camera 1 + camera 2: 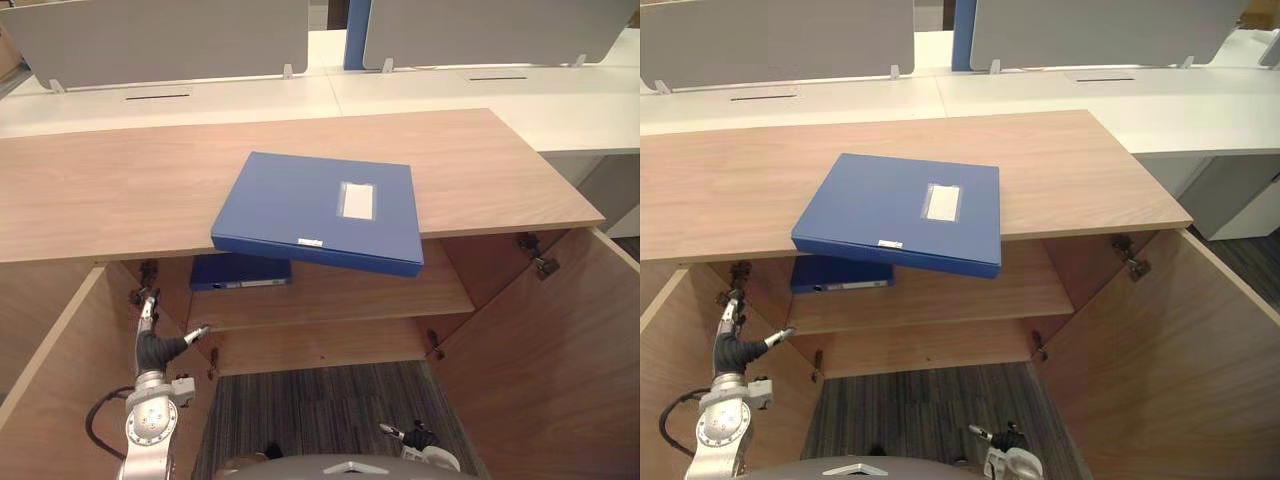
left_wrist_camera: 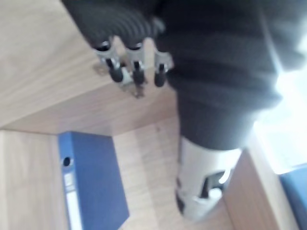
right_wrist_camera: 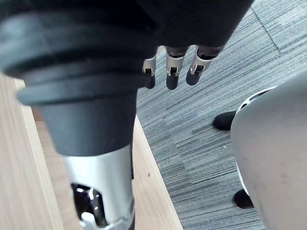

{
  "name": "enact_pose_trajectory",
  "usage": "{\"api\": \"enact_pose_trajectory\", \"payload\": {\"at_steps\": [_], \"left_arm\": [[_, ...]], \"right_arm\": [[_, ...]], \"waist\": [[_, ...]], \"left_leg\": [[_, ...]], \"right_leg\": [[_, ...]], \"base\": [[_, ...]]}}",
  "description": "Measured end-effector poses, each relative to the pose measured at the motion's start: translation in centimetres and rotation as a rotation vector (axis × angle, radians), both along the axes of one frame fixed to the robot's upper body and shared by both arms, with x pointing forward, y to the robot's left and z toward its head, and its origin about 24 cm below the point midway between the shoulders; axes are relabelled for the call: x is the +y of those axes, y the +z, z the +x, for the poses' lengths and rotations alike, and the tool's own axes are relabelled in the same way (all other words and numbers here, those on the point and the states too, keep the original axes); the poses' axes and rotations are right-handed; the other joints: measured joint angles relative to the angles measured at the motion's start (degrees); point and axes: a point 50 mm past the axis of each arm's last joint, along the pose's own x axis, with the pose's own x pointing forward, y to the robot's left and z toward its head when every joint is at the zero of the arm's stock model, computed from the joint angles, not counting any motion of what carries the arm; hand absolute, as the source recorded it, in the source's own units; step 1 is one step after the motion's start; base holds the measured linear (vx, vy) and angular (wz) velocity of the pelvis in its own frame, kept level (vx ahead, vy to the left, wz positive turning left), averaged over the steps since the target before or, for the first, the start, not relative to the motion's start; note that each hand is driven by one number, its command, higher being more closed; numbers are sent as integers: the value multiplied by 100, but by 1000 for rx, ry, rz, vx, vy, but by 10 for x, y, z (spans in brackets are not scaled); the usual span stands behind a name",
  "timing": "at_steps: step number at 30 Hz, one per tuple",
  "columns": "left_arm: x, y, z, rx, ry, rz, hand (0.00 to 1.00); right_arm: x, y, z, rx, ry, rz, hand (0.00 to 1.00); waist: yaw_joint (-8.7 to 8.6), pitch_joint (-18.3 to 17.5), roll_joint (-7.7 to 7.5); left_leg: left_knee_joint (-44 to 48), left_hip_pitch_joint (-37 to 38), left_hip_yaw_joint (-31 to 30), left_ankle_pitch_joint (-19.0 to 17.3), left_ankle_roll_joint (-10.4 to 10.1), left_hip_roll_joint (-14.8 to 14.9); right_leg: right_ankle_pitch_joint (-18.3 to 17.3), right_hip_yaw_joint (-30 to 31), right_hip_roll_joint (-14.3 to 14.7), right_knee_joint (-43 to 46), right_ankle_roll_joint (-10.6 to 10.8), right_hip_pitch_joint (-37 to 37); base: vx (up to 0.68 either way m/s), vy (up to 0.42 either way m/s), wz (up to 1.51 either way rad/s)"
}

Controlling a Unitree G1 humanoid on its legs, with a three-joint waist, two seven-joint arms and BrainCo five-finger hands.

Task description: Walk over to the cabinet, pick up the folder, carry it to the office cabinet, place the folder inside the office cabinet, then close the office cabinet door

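A blue folder lies flat on the wooden counter at the centre of the frame, its near edge jutting out over the open cabinet below. A second folder rests on the shelf inside, left of centre. The left robot hand is raised at lower left beside the open left door, fingers spread and thumb out, holding nothing. The right robot hand hangs at the bottom edge over the carpet, fingers loose and empty.
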Motion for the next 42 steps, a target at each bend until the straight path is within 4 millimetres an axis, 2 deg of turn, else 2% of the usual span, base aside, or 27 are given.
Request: {"api": "enact_pose_trajectory", "payload": {"at_steps": [8, 20, 22, 26, 36, 42], "left_arm": [[-8, 42, 4, -199, -29, 58, 0], [-21, 73, -2, -332, -96, 89, 0], [-24, 78, -1, -344, -124, 140, 0], [-33, 79, 2, -325, -207, 292, 0], [-61, 85, 14, -365, -356, 445, 0], [-73, 79, 24, -354, -381, 477, 0]], "right_arm": [[-1, 0, 0, 3, 22, -8, 0], [-3, 0, -2, 21, 71, -33, 0], [-3, 0, -2, 24, 93, -39, 0], [-5, 0, -3, 32, 112, -48, 0], [-5, -3, -7, 53, 112, -44, 0], [-5, -3, -6, 54, 112, -45, 0]], "waist": [[8, -15, 21], [-15, -167, 35], [-22, -209, 41], [-40, -288, 54], [-136, -305, 48], [-178, -313, 51]], "left_leg": [[-34, 123, -54, -1, -1, 30], [-36, 190, -23, -12, -18, 28], [-36, 191, -15, -7, -11, 28], [-38, 257, -5, -2, 1, 29], [-40, 260, 63, -38, -35, 39], [-40, 230, 69, -45, -32, 37]], "right_leg": [[-3, 13, 23, 14, -37, 109], [6, 77, 16, -21, -51, 153], [16, 85, 17, -44, -55, 159], [21, 93, 23, -88, -53, 239], [27, 148, 31, -105, -60, 218], [29, 155, 37, -154, -60, 206]], "base": [[-29, -13, 0], [-29, 2, -1], [0, 0, 0], [0, 0, 0], [-5, 0, -3], [0, 0, 0]]}}
